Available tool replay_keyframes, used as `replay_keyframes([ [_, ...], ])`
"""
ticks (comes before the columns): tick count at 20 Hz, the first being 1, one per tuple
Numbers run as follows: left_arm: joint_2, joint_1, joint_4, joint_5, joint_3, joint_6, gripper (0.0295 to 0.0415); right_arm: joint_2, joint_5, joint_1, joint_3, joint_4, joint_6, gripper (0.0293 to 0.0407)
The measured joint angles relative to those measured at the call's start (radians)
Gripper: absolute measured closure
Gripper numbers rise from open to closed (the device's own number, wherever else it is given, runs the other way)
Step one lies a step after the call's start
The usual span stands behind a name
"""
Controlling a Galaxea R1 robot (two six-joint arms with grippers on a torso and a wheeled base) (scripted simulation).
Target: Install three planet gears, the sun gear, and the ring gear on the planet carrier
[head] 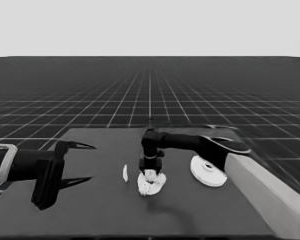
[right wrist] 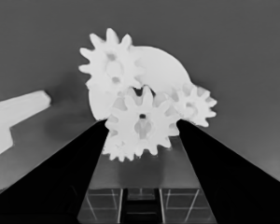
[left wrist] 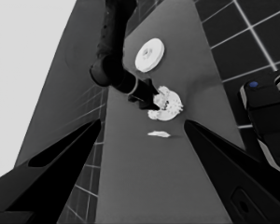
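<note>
Right gripper (head: 151,172) fingers closed on a gear (right wrist: 142,123) over the smaller round part (head: 151,185), larger round part (head: 208,171) beside, thin white piece (head: 125,173) opposite, left gripper (head: 80,162) parked, spread wide, holding nothing.

Gears (right wrist: 142,126) clustered on smaller round part (right wrist: 165,70), mid-table; larger round part (head: 208,171) to its right.

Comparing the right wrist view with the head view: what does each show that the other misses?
Only the right wrist view resolves separate toothed gears: one between the right gripper's fingers, others on the smaller round part.
Only the head view shows the larger round part and the parked left gripper at the table's left end.
Both show the gear cluster and the thin white piece.
</note>
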Motion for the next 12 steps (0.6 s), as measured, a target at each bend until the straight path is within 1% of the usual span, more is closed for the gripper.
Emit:
replay_keyframes([
  [6,0.000,0.000,0.000,0.000,0.000,0.000,0.0326,0.003,0.006,-0.013,-0.011,-0.013,-0.007,0.0390],
  [12,0.000,0.000,0.000,0.000,0.000,0.000,0.0326,0.003,0.006,-0.021,-0.012,-0.013,0.042,0.0390],
])
